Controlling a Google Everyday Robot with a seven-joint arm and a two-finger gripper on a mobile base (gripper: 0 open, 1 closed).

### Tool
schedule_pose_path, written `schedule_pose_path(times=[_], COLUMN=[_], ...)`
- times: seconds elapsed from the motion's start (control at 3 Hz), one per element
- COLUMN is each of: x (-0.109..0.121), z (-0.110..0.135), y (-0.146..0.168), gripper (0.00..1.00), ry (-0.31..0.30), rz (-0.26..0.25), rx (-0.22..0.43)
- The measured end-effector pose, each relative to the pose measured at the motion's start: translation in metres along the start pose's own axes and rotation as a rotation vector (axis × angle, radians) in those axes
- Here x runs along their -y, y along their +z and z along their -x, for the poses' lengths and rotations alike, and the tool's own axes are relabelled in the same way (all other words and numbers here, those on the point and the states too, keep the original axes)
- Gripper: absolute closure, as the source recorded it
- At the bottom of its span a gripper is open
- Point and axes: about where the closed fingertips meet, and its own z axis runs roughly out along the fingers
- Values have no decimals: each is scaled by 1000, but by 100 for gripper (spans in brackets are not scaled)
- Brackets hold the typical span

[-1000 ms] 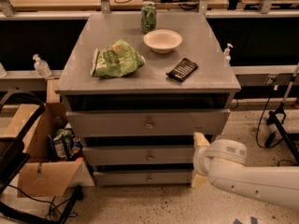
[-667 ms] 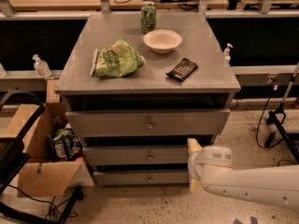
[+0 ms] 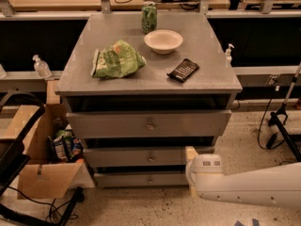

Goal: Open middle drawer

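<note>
The grey cabinet has three drawers stacked under its top. The middle drawer point(image 3: 141, 157) is the mid-sized front with a small round knob point(image 3: 150, 158), and it stands shut. The taller top drawer point(image 3: 117, 124) is above it and the narrowest drawer point(image 3: 136, 178) below. My gripper point(image 3: 190, 172) comes in on a white arm point(image 3: 249, 187) from the lower right. It sits in front of the right end of the middle and bottom drawers, right of the knob. Its two tan fingers point(image 3: 191, 153) stand apart, one above the other, holding nothing.
On the cabinet top point(image 3: 94, 74) lie a green chip bag point(image 3: 117, 60), a white bowl point(image 3: 163, 40), a green can point(image 3: 149, 17) and a dark snack pack point(image 3: 183, 70). A cardboard box point(image 3: 42, 173) with items stands at the left. Cables and a stand point(image 3: 282, 121) are at the right.
My arm and gripper have moved down and slightly left, still in front of the right end of the lower drawers. The drawers have not moved.
</note>
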Motion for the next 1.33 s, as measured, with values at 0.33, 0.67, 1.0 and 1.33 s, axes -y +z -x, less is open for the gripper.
schedule_pose_path(times=[0.33,0.67,1.0,1.33], x=[3,22,24,20], z=[-1,3,8,13], y=[6,29,51,62], gripper=[0,0,0,0], ry=[11,-4,4,43], rz=[24,70,133,176], rx=[11,60,98,117])
